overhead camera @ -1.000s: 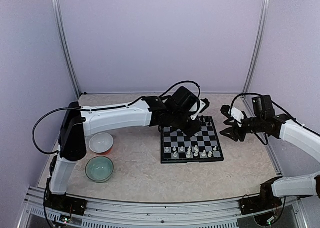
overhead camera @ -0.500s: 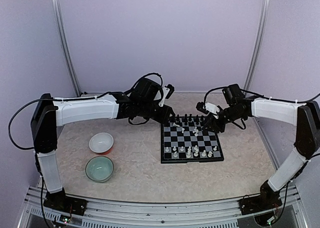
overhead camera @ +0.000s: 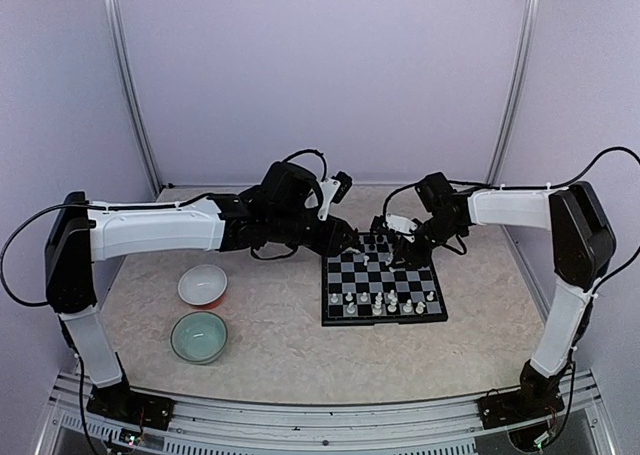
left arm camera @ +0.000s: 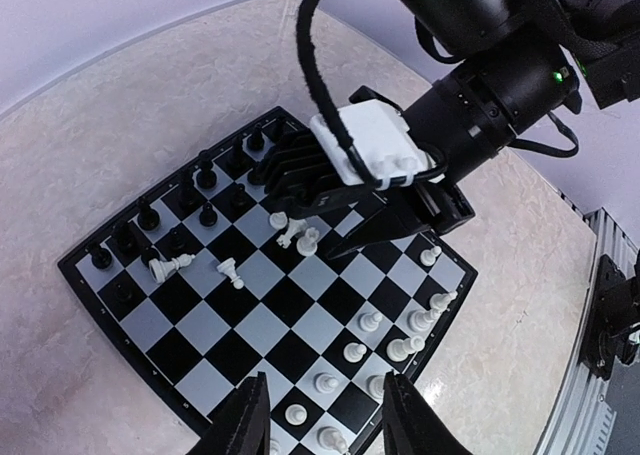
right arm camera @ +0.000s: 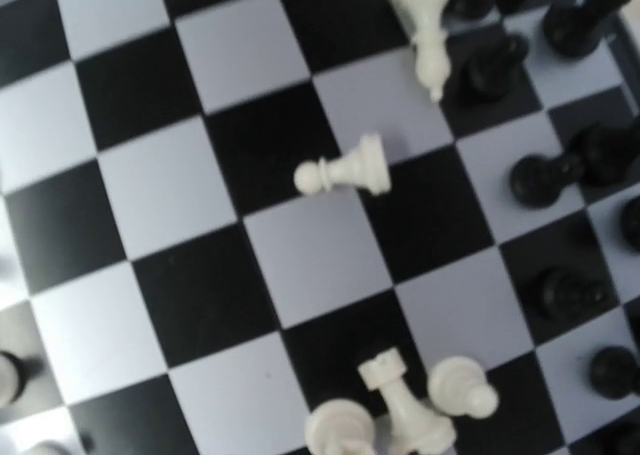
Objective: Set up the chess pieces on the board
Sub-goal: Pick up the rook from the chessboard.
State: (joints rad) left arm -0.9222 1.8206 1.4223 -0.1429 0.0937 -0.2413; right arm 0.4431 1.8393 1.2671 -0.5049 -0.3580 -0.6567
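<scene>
My right gripper [left arm camera: 305, 230] hangs with fingers parted over the heaped white pieces [left arm camera: 298, 237] at the centre of the board [left arm camera: 250, 325]. I should straddle one piece only and close gently. My left gripper [left arm camera: 325, 415], at the bottom of the frame, is parted and empty.

Close over the board [right arm camera: 200, 185], slightly blurred. One white pawn [right arm camera: 345, 170] lies toppled mid-frame. Another fallen white piece [right arm camera: 430, 35] lies at top. Bottom edge: white cluster [right arm camera: 400, 415], rook among them, touching. Right side: black pieces [right arm camera: 545, 175].
</scene>
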